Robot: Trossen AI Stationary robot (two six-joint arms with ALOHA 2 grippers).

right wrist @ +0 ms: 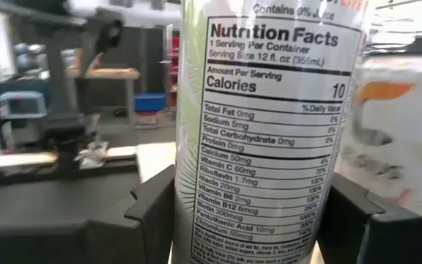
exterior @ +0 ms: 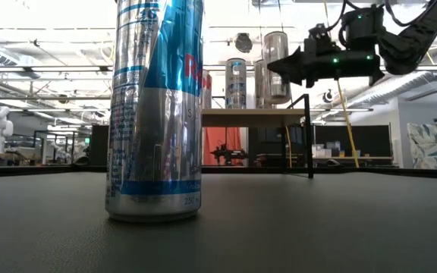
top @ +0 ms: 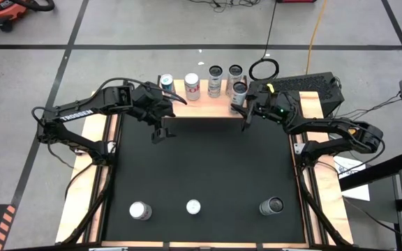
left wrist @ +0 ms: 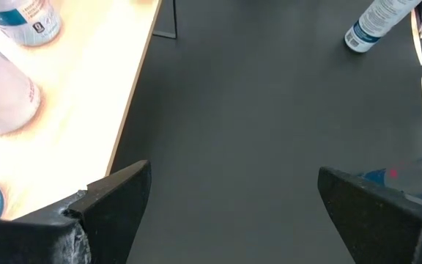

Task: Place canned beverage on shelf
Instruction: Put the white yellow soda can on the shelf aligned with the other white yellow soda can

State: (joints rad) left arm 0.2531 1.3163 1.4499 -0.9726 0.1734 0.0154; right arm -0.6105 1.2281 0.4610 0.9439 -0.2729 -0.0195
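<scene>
The shelf, pale wood top on thin black legs, stands at the table's far edge. Several cans stand upright on it. My right gripper reaches in from the right and is shut on a silver can with a nutrition label, over the shelf's right end. In the low view this can hangs just above the shelf top. My left gripper hovers open over the shelf's near left edge, with only black mat between its fingers. My right gripper pinches the can's round wall between its two fingers, about mid-height. The fingers come in nearly level from the table's right side. The can stands upright in the hold, and in the low view its bottom is a little above the shelf top.
Three more cans stand along the near edge of the black mat: left, middle, right. The middle one fills the low view's foreground. A black case and a coiled cable lie right of the shelf.
</scene>
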